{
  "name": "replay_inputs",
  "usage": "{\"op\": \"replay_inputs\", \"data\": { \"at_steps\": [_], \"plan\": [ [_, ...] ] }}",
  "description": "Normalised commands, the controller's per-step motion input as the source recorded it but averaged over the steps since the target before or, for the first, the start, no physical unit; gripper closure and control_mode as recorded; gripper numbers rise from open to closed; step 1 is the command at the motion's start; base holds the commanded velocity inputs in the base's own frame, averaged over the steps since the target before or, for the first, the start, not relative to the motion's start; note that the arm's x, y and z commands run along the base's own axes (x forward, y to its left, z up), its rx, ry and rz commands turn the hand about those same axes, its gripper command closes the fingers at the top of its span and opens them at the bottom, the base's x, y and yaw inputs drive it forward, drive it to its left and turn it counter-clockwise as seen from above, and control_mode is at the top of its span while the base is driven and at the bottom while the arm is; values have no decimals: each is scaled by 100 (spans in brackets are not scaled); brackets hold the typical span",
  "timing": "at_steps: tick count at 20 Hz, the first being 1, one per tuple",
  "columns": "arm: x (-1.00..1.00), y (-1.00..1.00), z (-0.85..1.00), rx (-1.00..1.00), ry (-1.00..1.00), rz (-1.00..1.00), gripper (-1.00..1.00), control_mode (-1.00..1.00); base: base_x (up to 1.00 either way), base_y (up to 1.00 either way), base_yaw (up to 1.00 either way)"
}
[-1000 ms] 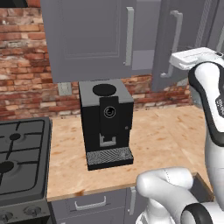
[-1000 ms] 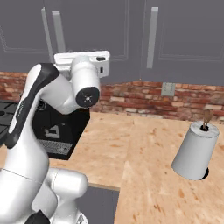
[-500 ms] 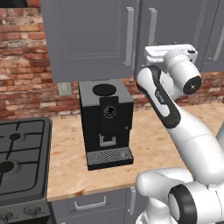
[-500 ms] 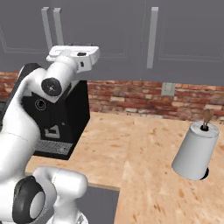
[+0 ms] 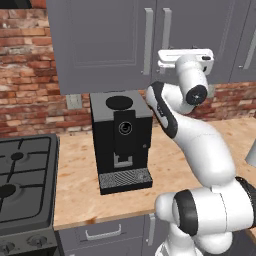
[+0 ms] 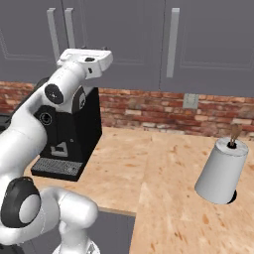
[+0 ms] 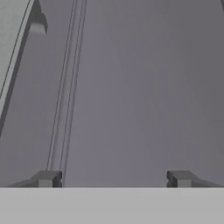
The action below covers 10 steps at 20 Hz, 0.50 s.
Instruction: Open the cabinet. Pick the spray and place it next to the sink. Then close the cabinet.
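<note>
No readable text anywhere (the coffee machine (image 5: 122,140) bears none).

My left base view looks forward and down from behind the arm's left. My right base view does so from its right. Both share the closed cabinet (image 5: 125,35), the coffee machine (image 5: 121,140) and the wooden counter (image 6: 149,173). My hand view sits very close to a cabinet door panel (image 7: 140,87), facing it at an angle.
</note>
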Motion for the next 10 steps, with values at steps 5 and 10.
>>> {"op": "replay_inputs", "data": {
  "at_steps": [5,10],
  "plan": [
    [25,0,0,0,12,0,-100,-100,0,0,0],
    [0,0,0,0,11,0,-100,-100,0,0,0]
  ]
}}
